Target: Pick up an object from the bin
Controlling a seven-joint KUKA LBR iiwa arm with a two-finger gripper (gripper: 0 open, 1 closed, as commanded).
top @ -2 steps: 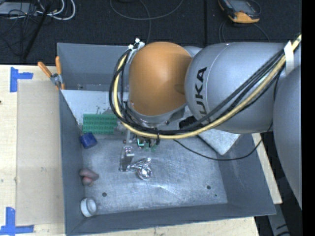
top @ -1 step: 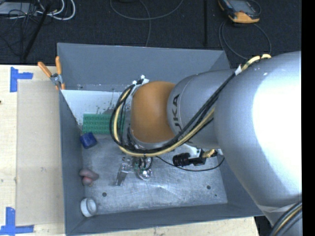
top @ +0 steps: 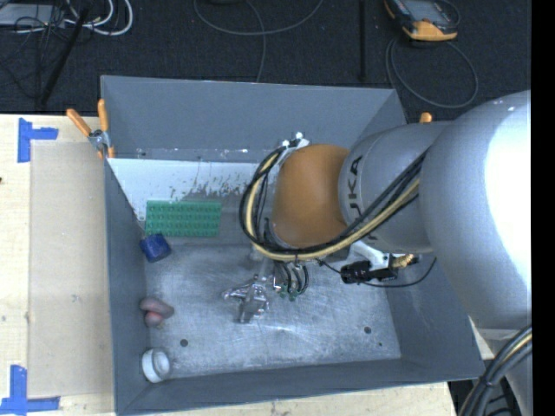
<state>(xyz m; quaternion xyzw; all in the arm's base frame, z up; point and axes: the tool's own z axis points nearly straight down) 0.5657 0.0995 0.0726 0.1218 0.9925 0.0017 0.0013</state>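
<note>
My gripper hangs low over the middle of the bin floor, below the arm's orange cover. Nothing lies directly beneath it that I can make out. The nearest loose things are all to its left. A small pink lump rests near the left wall. A white round cap-like piece sits in the front left corner. A small blue block lies further back, just in front of a flat green studded plate that leans at the foot of the back wall.
The arm and its orange cover with looped cables reach in from the right and hide the back right part of the bin. The bin's sloped walls close in on all sides.
</note>
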